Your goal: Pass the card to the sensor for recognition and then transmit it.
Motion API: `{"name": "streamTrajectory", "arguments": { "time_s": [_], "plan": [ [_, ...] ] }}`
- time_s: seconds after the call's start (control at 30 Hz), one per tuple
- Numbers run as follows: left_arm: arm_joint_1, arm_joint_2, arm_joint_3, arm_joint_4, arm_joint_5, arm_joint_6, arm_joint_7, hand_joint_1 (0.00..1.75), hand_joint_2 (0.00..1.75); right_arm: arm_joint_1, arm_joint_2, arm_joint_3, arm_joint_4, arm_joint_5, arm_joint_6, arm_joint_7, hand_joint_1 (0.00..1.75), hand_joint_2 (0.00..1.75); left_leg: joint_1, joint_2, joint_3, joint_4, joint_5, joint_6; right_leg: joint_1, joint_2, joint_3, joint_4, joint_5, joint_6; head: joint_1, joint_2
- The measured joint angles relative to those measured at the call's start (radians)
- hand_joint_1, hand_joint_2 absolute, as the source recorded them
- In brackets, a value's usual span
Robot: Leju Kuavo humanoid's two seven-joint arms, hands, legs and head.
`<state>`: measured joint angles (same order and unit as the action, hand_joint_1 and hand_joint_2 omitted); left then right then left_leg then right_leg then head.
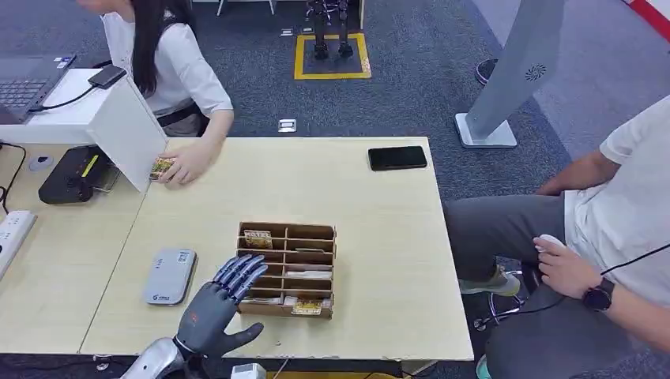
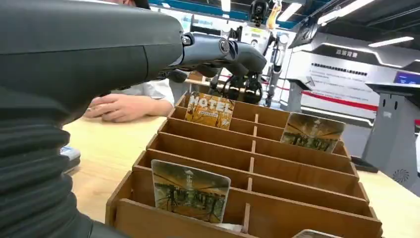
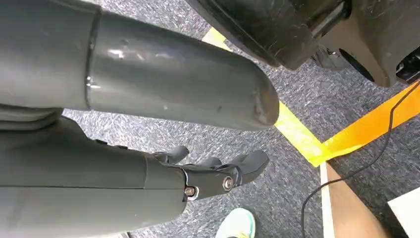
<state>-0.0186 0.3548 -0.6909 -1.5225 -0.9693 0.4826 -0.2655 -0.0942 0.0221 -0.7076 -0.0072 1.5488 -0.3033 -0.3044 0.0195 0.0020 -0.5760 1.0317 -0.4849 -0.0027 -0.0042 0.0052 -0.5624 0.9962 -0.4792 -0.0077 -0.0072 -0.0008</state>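
On the wooden table [image 1: 371, 205], a brown compartmented card rack [image 1: 286, 268] stands near the front edge, about midway along it. The left hand [image 1: 217, 304] reaches in from the front edge at the rack's left side, its fingers [image 1: 241, 272] stretched out and spread apart over the rack's left column, holding nothing. Cards stand upright in the slots: a "HOTEL" card [image 2: 209, 110] in a far slot of the left column faces the front edge, its long axis running across the slot; another card [image 2: 189, 189] stands the same way in a near slot.

Left of the rack lies a flat grey card sensor [image 1: 169, 275], its long axis running front to back.

At the far left corner, a person's hand [image 1: 186, 164] holds a card [image 1: 161, 167].

The right hand [image 3: 208, 171] hangs over carpet, fingers loosely apart, empty.

A black phone [image 1: 397, 158] lies near the far right corner.
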Motion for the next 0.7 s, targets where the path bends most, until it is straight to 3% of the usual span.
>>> {"name": "streamTrajectory", "arguments": {
  "time_s": [0.7],
  "plan": [
    [-0.008, -0.031, 0.022, 0.043, -0.042, 0.041, 0.059, 0.00, 1.75, 0.002, 0.000, 0.005, 0.000, 0.000, -0.003, -0.004, 0.00, 0.00, 0.000, 0.000, 0.000, 0.000, 0.000, 0.000, 0.000, 0.000, 0.000, 0.000, 0.000, 0.000, 0.000, 0.000]
  ]
}}
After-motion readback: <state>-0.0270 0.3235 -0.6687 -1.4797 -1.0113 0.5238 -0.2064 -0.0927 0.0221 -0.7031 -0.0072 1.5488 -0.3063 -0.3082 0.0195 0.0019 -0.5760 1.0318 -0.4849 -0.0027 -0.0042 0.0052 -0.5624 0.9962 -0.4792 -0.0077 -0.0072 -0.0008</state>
